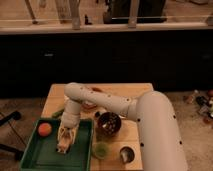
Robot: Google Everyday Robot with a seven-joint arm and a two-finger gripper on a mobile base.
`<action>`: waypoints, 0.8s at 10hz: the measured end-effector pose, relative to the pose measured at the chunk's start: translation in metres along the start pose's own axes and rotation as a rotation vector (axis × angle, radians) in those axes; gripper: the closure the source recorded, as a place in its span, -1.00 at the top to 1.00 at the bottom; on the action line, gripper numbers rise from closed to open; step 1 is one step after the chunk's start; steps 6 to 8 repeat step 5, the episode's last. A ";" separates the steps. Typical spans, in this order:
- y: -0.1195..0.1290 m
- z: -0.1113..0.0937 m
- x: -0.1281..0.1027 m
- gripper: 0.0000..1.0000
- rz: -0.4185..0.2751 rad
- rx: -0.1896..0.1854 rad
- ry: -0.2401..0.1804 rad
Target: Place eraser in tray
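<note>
While low over tray (35, 155), hand (64, 145) grip state: can't tell.

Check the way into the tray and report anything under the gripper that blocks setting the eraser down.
Nothing visible blocks it. The gripper is low over the middle of the dark-green tray. The only other item inside is an orange ball in the far left corner, well aside. The eraser itself cannot be made out.
</note>
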 end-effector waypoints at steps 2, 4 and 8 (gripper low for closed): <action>-0.001 0.001 -0.002 0.60 -0.016 0.002 0.005; -0.001 -0.001 -0.004 0.60 -0.031 0.012 0.017; 0.000 -0.002 -0.004 0.60 -0.039 0.019 0.023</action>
